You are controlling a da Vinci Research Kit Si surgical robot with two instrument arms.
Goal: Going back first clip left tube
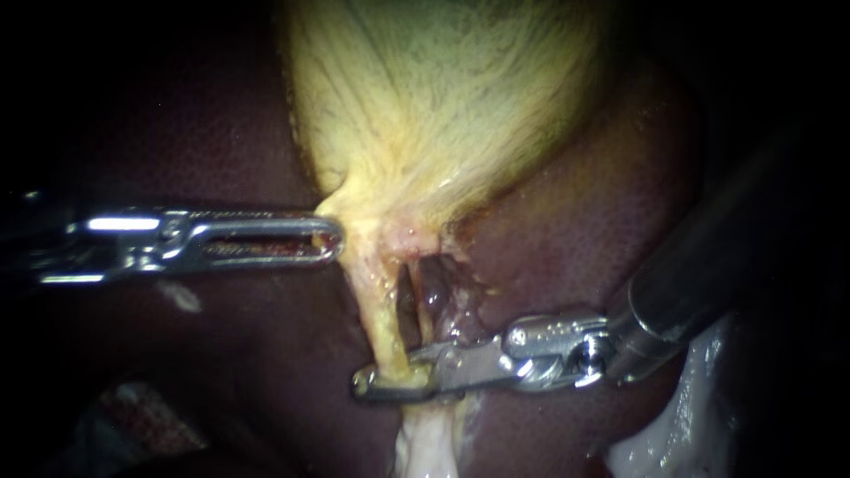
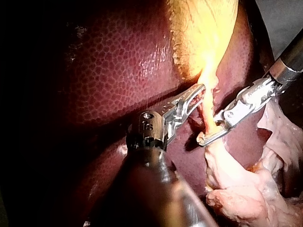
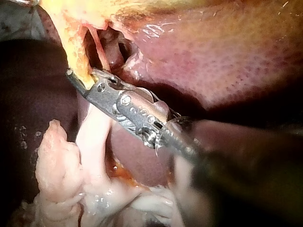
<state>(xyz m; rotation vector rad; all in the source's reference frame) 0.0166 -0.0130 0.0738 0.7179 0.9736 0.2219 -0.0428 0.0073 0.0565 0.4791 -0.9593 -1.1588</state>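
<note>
The yellow gallbladder (image 1: 443, 97) hangs over the dark liver (image 1: 221, 372) and narrows to a neck. My left instrument (image 1: 329, 239) comes in level from the left, its slotted jaws shut on the edge of that neck; the left wrist view shows the left instrument (image 2: 196, 94) reaching up from below. The left tube (image 1: 382, 319) runs down from the neck as a yellow strand. My right instrument (image 1: 390, 379) reaches in from the right. Its jaws stand open a little, one on each side of the tube's lower end. No separate clip shows.
A dark red hollow (image 1: 434, 288) opens in the tissue just right of the left tube. Pale loose tissue (image 1: 425, 443) hangs below the right instrument's jaws, and more of it (image 1: 682, 416) lies under that instrument's shaft.
</note>
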